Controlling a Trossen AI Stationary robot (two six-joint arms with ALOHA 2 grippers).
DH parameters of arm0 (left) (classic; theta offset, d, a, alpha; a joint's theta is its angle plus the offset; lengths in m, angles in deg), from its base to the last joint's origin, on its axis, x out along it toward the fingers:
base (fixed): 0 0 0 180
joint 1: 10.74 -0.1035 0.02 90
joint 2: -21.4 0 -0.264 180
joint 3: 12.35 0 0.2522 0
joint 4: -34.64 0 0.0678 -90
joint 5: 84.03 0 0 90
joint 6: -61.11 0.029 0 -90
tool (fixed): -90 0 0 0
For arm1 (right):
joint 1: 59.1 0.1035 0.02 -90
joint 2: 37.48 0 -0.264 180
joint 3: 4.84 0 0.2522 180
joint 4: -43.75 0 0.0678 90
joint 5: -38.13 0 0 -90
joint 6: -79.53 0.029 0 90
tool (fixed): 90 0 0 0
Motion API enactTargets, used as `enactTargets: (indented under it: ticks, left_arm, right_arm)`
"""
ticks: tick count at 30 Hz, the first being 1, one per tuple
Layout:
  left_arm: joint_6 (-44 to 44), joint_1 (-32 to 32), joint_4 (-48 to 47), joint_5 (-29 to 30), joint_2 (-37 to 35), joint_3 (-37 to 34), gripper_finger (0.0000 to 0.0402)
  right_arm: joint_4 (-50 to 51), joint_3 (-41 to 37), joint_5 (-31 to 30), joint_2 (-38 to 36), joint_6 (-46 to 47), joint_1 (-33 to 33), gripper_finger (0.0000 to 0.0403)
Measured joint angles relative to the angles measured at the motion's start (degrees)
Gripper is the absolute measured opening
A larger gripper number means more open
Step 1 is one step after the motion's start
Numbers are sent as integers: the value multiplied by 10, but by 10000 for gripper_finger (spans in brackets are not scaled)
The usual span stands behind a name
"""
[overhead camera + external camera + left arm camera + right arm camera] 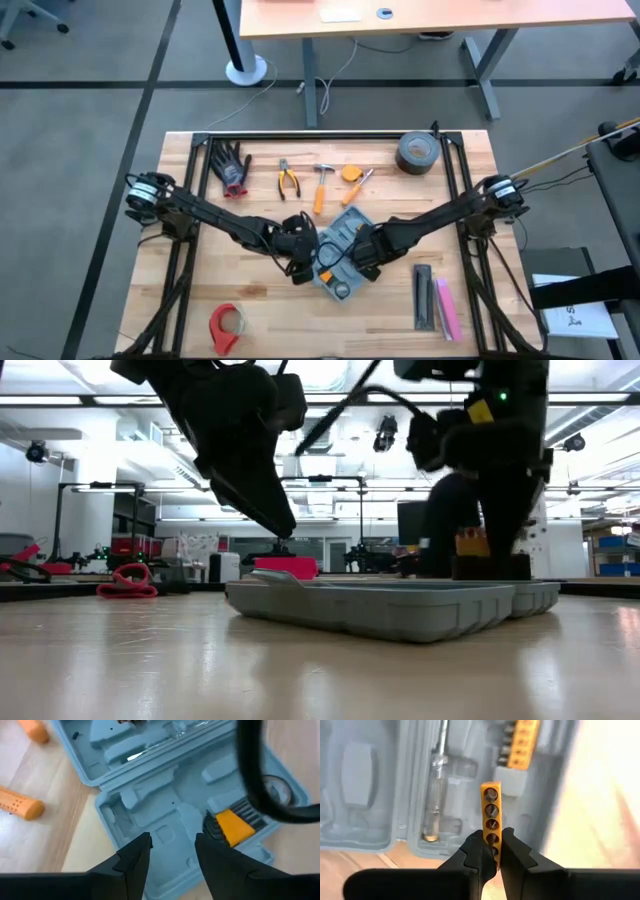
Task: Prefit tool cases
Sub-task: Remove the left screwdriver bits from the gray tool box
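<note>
- Surface [260, 310] of pale wood carries the open tool case [338, 255] at its middle, lying flat between both arms.
- Right gripper [497, 851] hangs just over the case, fingers clenched on an orange bit holder [491, 817] held upright; its long axis points at the tray slot beside the second orange bit strip [520, 742].
- Left gripper [172, 845] hovers over the case's other half, fingers released and empty.
- Clear-handled screwdriver [434, 795] already sits in its slot.
- Hammer [321, 185], pliers [289, 180], gloves [231, 165] and tape roll [417, 153] lie beyond, not obstructing.

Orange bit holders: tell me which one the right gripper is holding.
The upright orange bit strip pinched between the right gripper fingers; the other orange strip sits seated in the tool case.
</note>
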Motion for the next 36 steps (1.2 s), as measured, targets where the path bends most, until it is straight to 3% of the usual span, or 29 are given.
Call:
enactTargets:
  ticks: [10,22,36]
  left_arm:
    - [-40,7,80,-28,47,0,169]
    - [-73,1,80,-23,57,0,167]
    - [-90,1,81,-22,62,0,171]
  right_arm:
    - [119,7,-103,-64,-18,-29,27]
    - [111,-24,-105,-101,-183,-166,29]
    - [-83,-122,-55,-102,-345,-335,30]
